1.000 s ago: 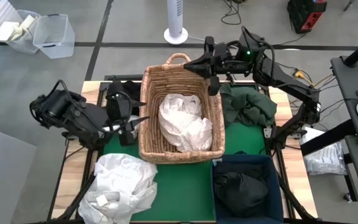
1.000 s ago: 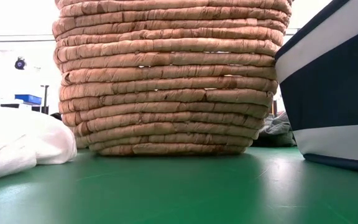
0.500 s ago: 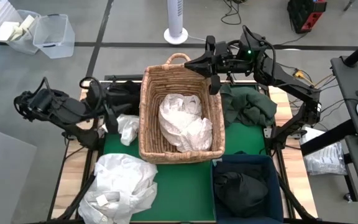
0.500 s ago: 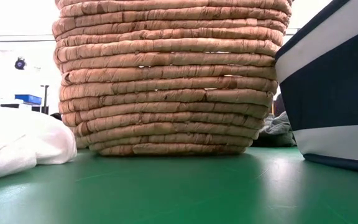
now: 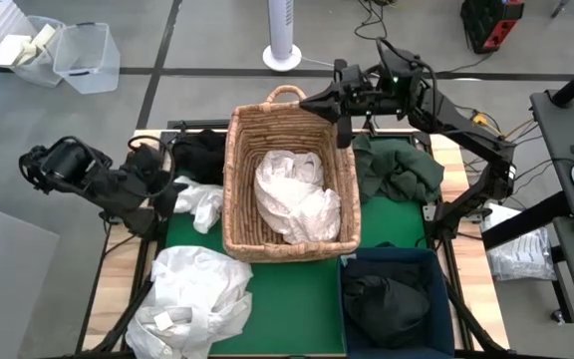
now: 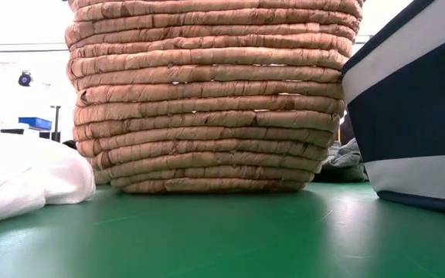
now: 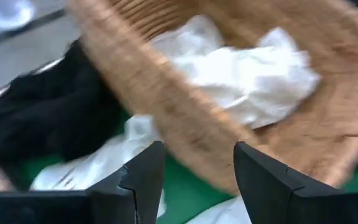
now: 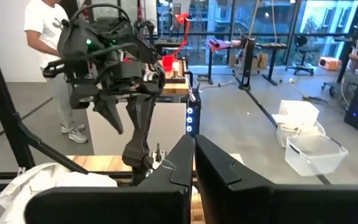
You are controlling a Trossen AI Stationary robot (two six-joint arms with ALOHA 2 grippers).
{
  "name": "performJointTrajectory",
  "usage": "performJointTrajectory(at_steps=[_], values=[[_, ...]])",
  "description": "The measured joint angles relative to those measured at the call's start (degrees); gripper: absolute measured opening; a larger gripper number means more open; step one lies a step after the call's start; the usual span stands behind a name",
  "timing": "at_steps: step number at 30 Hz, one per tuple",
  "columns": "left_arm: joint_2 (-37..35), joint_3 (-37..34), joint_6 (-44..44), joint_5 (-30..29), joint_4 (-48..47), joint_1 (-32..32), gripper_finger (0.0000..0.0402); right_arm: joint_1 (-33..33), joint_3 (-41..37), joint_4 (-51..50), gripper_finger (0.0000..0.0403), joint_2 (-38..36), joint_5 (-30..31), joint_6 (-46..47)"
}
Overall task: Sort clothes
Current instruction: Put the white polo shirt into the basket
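White clothes (image 5: 192, 289) are lying nearest, beside the bin (image 5: 392, 299). The left claw (image 5: 160, 187) is hanging released over a small white garment (image 5: 199, 204) left of the basket (image 5: 237, 175); it should be carried onto that pile, clear of the rim. Beyond, the right claw (image 5: 344, 125) is waiting clenched over the basket's far corner.

Even bright overhead light, soft shadows; left wrist view motion-blurred; low view background blown white.

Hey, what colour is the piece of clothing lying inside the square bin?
Black. The garment sits crumpled in the dark blue bin, shown best in the high view.
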Motion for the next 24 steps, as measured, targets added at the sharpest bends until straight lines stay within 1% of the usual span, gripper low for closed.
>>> performJointTrajectory(at_steps=[1, 4, 9, 18, 21, 24], values=[[0.0, -0.4, -0.9, 0.0, 0.0, 0.0, 0.0171, -0.2, 0.0, -0.1, 0.0009, 0.0, 0.0, 0.0], [-0.1, -0.8, 0.7, 0.0, 1.2, 0.0, 0.0171, -0.7, 0.0, -0.3, 0.0009, 0.0, 0.0, 0.5], [1.1, -0.8, 0.5, -0.3, 0.2, 0.0, 0.0171, -0.7, 0.0, -0.6, 0.0009, -0.2, 0.0, 0.5], [4.3, -0.8, -2.2, -0.2, 0.2, 0.0, 0.0171, -1.0, 0.0, -6.3, 0.0009, -4.0, 0.8, 1.0], [4.8, -1.0, -4.8, 1.3, 0.2, 0.9, 0.0171, -1.0, 0.0, -8.0, 0.0009, -5.6, 2.4, 0.9], [4.9, -1.8, -5.1, 3.8, 0.2, 2.0, 0.017, -1.0, 0.0, -9.0, 0.0009, -6.9, 3.3, 0.9]])
